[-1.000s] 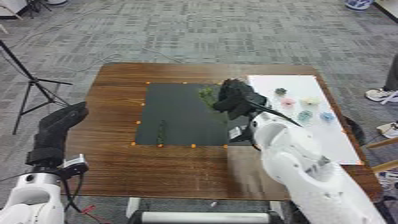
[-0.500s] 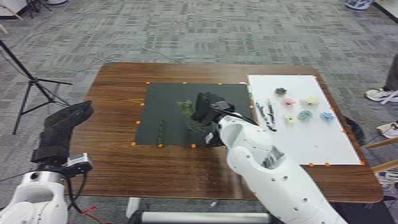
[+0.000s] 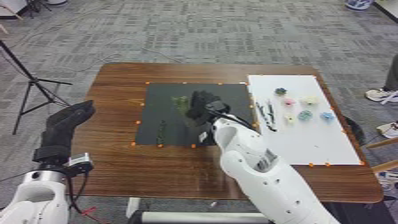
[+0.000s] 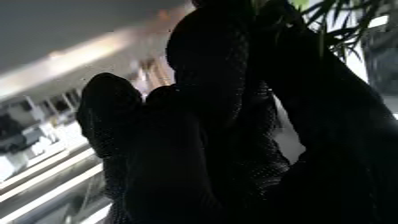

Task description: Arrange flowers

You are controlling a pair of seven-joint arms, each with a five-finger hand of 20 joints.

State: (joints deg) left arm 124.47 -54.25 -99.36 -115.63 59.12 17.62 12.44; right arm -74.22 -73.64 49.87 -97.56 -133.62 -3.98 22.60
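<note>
In the head view my right hand (image 3: 204,106) is over the dark grey mat (image 3: 191,138), pinching a leafy green sprig (image 3: 180,104) that sticks out on its left side. The right wrist view has the glove (image 4: 209,100) with thumb and fingers together at the sprig's leaves (image 4: 342,22). A second green stem (image 3: 162,132) lies on the mat's near left part. My left hand (image 3: 69,117) is beside the table's left edge, fingers straight, holding nothing. On the white board (image 3: 320,145) are several flower heads, among them a pink flower (image 3: 289,101) and a blue flower (image 3: 327,116).
Long dark stems or tools (image 3: 266,116) lie on the board's left side, right of my right forearm. Small orange markers edge the mat and board. A black tripod (image 3: 34,80) stands on the floor left of the brown table (image 3: 115,170).
My right hand has moved left from beside the white board to the mat's middle, carrying the sprig with it. The left hand has shifted only slightly.
</note>
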